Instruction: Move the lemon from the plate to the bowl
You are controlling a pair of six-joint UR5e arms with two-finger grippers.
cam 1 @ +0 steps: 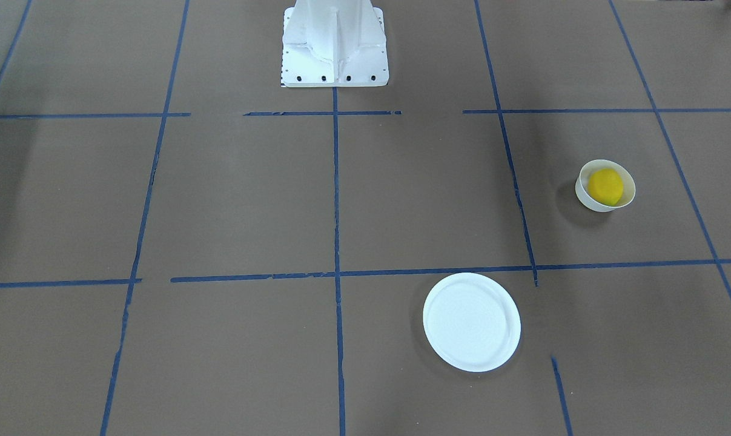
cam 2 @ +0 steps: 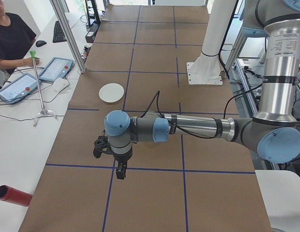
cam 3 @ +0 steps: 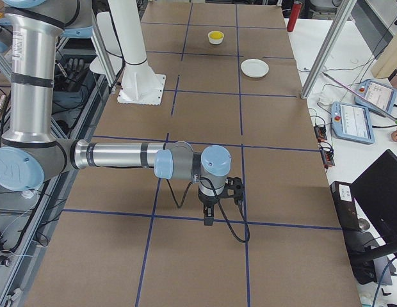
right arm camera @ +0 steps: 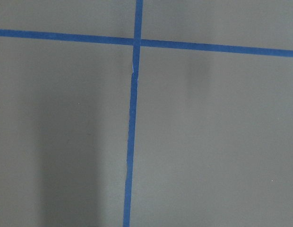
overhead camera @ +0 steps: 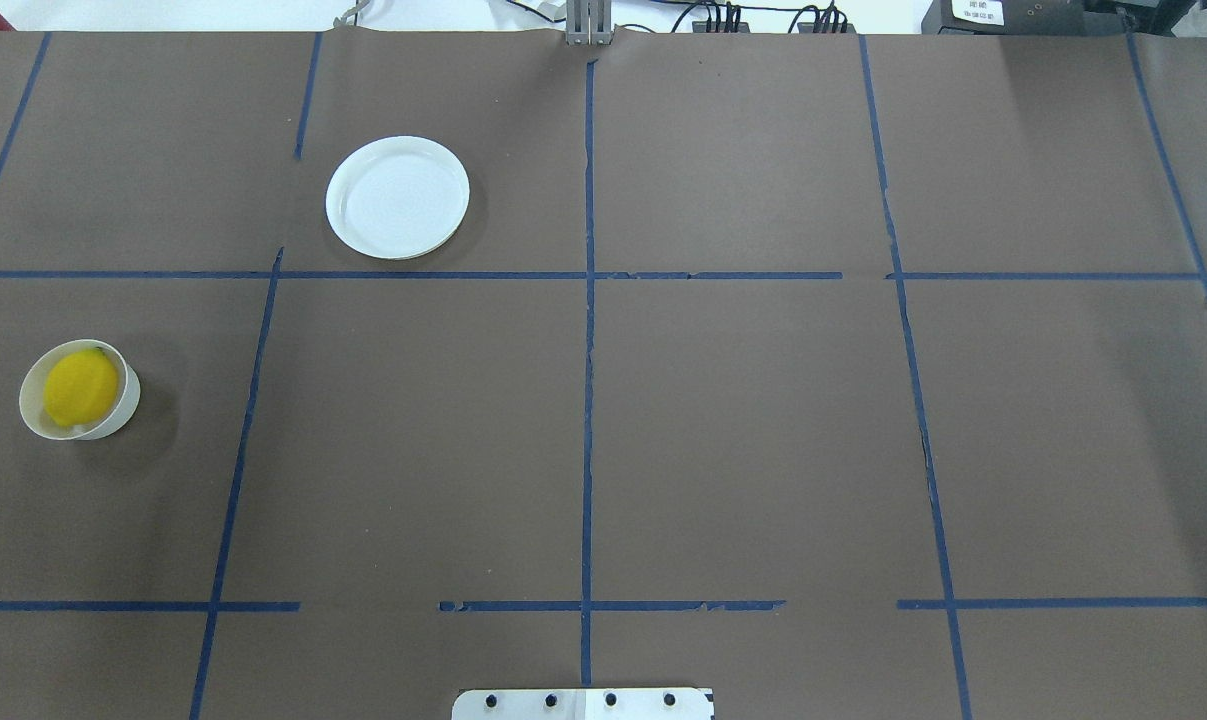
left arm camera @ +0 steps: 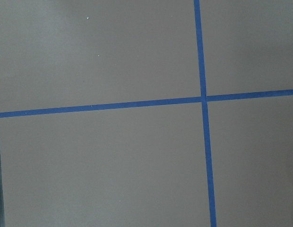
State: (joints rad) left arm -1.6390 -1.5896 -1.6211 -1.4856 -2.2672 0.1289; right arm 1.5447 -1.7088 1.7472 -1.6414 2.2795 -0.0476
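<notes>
Over on the robot's left side of the table (overhead camera: 743, 420), the lemon (overhead camera: 81, 387) sits inside the small bowl (overhead camera: 125, 412), filling most of it. The white plate (overhead camera: 398, 197) lies well apart from the bowl, farther from the robot and nearer the table's middle line, with nothing on it. Blue tape lines (overhead camera: 588, 400) cut the brown table cover into squares.

Neither arm is near the dishes. From the table's ends, each arm stretches out level above the cover with its tool pointing straight down: the left gripper (cam 2: 120, 170) hangs over a tape line, and the right gripper (cam 3: 208, 219) hangs close to a tape crossing. From these side angles I cannot tell how far either set of fingers is parted, and nothing can be seen in either one. Both wrist cameras show only brown cover and tape.

A white pedestal (cam 1: 334, 42) stands at the robot's edge.
</notes>
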